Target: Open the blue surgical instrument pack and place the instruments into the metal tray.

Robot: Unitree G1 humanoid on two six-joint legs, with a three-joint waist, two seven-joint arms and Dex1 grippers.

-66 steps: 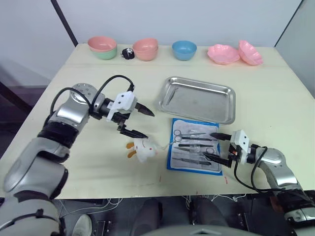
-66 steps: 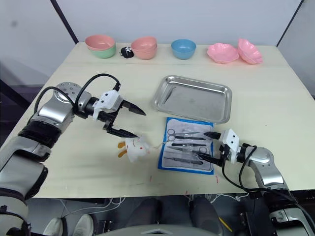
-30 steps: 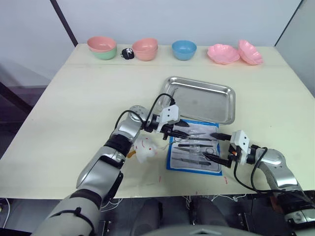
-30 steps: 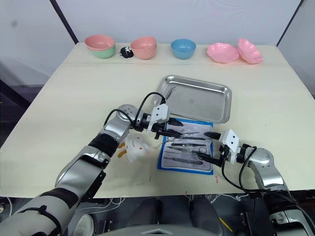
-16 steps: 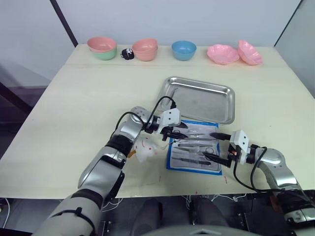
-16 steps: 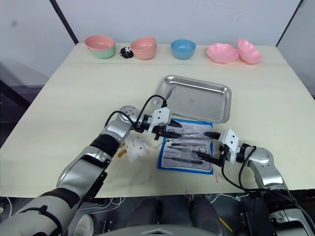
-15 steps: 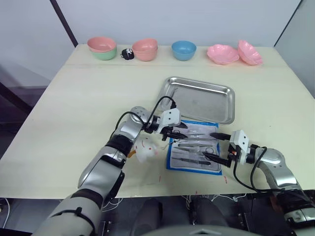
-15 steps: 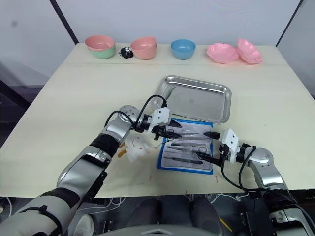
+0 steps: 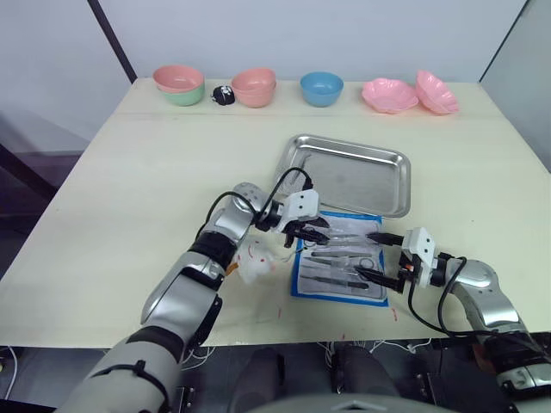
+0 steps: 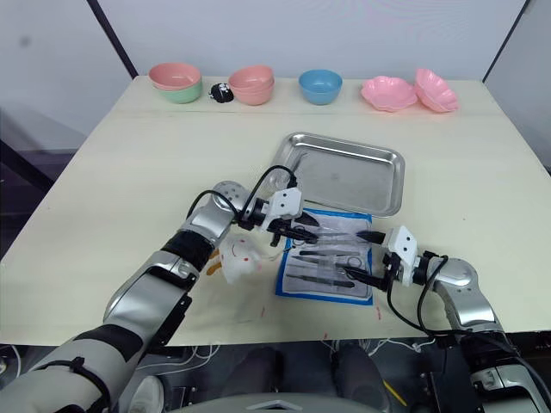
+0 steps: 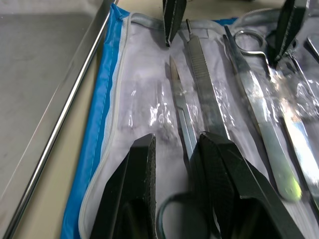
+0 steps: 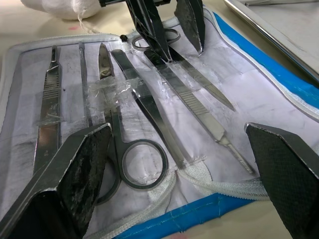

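Instruments (image 12: 149, 107) lie side by side in the opened blue surgical instrument pack (image 9: 340, 255), just beside the metal tray (image 9: 349, 175). Left hand (image 9: 317, 231) has its fingers part open over the pack's tray-side end. Right hand (image 9: 370, 257) is spread wide at the pack's other side, grasping nothing.

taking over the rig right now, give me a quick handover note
Left gripper: part open, fingers low over the pack's tray-side end, straddling a slim instrument, nothing gripped.
Right gripper: open wide at the pack's other end, holding nothing.
Pack lies unfolded on the table just in front of the tray; most of the instruments are in its clear pockets.
Done: pack opened.
Left: every instrument has to go into the tray; I see one in it.
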